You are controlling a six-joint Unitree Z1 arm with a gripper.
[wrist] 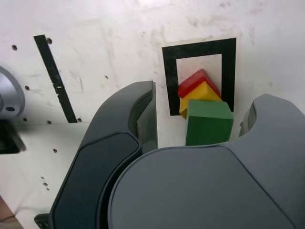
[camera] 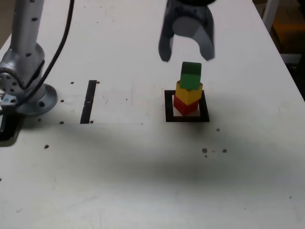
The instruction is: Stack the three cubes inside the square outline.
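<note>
Green cube (camera: 191,76) tops the stack, below the parted jaws

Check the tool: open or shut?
Open. The tool hangs above the green cube, jaws apart and clear of it; wrist view agrees.

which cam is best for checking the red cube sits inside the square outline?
The exterior view: the red cube shows at the stack's base, inside the square outline. In the wrist view only a sliver of the red cube shows behind the yellow cube and green cube.
</note>
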